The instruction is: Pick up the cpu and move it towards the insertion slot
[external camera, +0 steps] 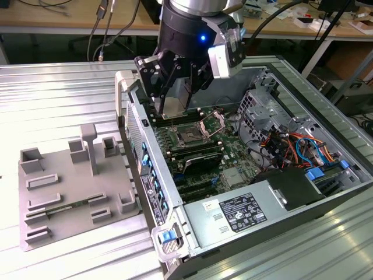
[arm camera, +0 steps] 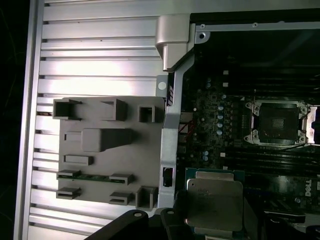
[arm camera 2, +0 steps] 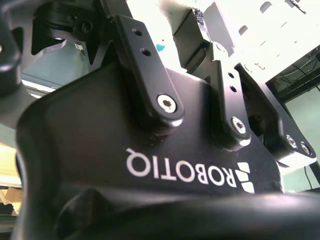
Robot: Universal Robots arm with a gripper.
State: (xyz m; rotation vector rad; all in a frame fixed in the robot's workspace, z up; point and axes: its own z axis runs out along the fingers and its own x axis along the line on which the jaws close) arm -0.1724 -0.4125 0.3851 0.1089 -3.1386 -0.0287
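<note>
while the gripper [external camera: 175, 96] holds the cpu [arm camera: 214, 202] clamped between its fingers above the open case, near the insertion slot [external camera: 190, 137], sound practice is keeping the plate level and squared to the socket frame.

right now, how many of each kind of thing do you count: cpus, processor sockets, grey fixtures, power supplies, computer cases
cpu: 1, held in the gripper
insertion slot: 1, bare
grey plastic fixture: 1
power supply: 1
open computer case: 1
total: 5
</note>
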